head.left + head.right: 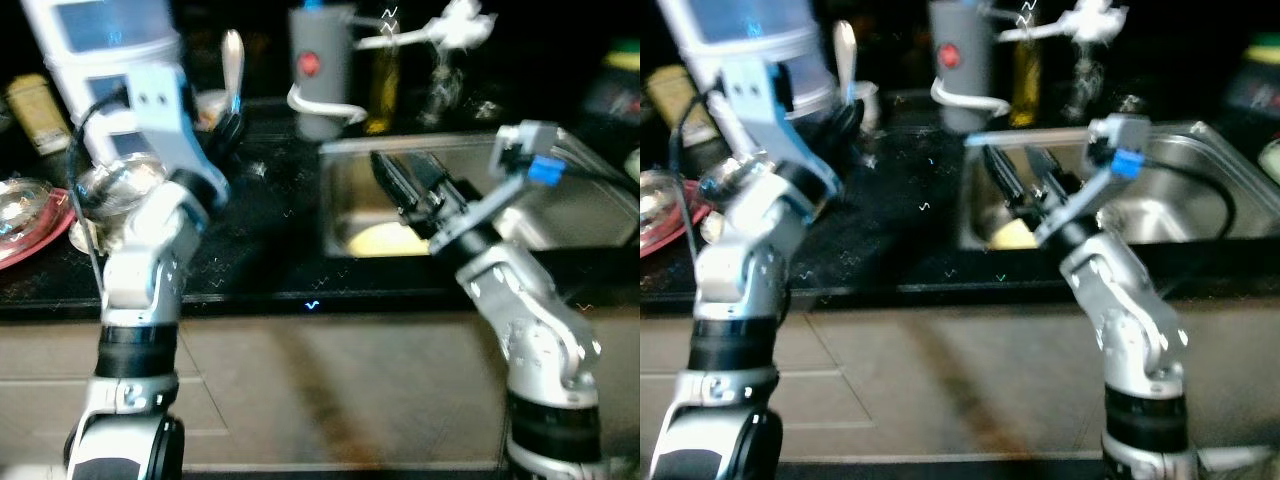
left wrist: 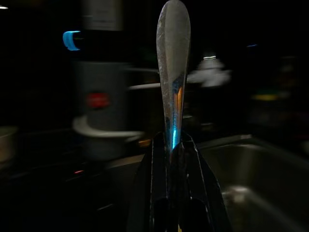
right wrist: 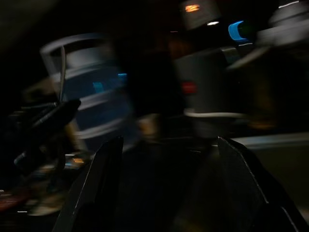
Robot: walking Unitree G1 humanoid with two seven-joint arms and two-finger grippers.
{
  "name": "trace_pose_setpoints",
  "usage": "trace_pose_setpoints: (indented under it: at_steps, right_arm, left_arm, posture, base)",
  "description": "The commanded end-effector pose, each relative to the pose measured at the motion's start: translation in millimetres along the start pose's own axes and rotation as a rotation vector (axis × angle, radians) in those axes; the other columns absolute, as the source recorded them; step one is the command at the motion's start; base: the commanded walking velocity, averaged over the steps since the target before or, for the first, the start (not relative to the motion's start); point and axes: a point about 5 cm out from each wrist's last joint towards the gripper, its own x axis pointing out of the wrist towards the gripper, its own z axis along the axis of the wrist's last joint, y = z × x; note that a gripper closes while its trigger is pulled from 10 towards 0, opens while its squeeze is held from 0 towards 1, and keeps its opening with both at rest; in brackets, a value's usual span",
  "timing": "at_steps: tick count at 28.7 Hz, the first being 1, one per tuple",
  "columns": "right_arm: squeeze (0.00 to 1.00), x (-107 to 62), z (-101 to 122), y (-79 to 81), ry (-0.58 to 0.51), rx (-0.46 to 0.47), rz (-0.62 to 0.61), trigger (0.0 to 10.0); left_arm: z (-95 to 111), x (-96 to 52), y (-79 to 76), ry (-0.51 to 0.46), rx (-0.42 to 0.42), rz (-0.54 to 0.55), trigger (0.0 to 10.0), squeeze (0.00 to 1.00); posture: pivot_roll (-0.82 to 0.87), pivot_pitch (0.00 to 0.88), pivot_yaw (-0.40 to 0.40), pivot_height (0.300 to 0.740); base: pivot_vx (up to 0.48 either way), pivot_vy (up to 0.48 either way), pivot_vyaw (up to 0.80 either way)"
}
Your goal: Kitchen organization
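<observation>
- Left eye view: the left gripper is pinching a metal spoon by its handle, handle end pointing up, over the black counter at about ten o'clock. Just beyond it a blue-and-white jug is standing, with a grey canister at twelve o'clock. A red-rimmed plate is lying at nine o'clock.
- Right eye view: the right gripper is hanging over the near left corner of the steel sink, fingers spread with nothing between them. Something pale yellow is lying in the basin below; what it is I cannot tell.
- Left wrist view: the two fingers are pressing together on the spoon's handle, and the spoon is standing upright and centred — a firm-looking hold. The canister is blurring past behind it.
- Right wrist view: the fingers are standing wide apart, looking across the dark counter toward the jug and canister.
- Doing the step well, as I judge it: keep the spoon upright and the squeeze steady, travelling slowly, since a smooth handle may slip.
- Edges and room: the open stretch of counter between the arms is giving the most freedom — the sink rim at three o'clock and the jug close behind the spoon are the things to steer clear of.
</observation>
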Motion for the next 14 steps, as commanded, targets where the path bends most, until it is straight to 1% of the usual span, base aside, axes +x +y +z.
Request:
trace_pose_setpoints:
  at_steps: [1,2,7,10,11,13,14]
  right_arm:
    - [0.0,-0.2,-6.0,1.9,0.022,0.012,0.002,10.0]
    - [0.0,-0.3,-6.0,2.1,0.021,0.011,0.003,10.0]
    - [0.0,-1.3,-10.3,3.2,0.034,-0.006,0.006,10.0]
    - [0.0,-1.8,-12.7,3.9,0.047,-0.01,0.009,10.0]
    - [0.0,-2.1,-13.5,3.9,0.051,-0.012,0.009,10.0]
    - [0.0,-2.9,-14.2,3.5,0.056,-0.019,0.007,10.0]
    - [0.0,-3.1,-14.1,3.3,0.057,-0.021,0.007,10.0]
  left_arm:
    - [-2.4,-2.3,6.7,0.01,-0.009,0.02,10.0,0.0]
    - [-2.4,-2.3,7.0,0.01,-0.009,0.021,10.0,0.0]
    - [-1.7,-2.4,9.2,0.01,-0.007,0.028,10.0,0.0]
    - [-1.3,-2.8,13.7,0.012,-0.003,0.045,10.0,0.0]
    - [-1.3,-2.9,16.9,0.015,0.0,0.062,10.0,0.0]
    - [-1.0,-2.4,30.3,0.03,0.02,0.116,10.0,0.0]
    - [-0.4,-2.3,33.8,0.032,0.026,0.127,10.0,0.0]
  posture:
    - [-0.08,0.0,0.034,0.74]
    - [-0.08,0.0,0.034,0.74]
    - [-0.08,0.0,0.035,0.74]
    - [-0.07,0.0,0.035,0.74]
    - [-0.07,0.0,0.035,0.74]
    - [-0.08,0.0,0.037,0.74]
    - [-0.08,0.0,0.037,0.74]
  base:
    - [0.0,-0.461,-0.8]
    - [0.0,-0.461,-0.8]
    - [0.0,-0.461,0.0]
    - [0.0,-0.445,0.0]
    - [0.0,0.0,0.0]
    - [0.0,0.0,0.0]
    - [0.0,0.0,0.0]
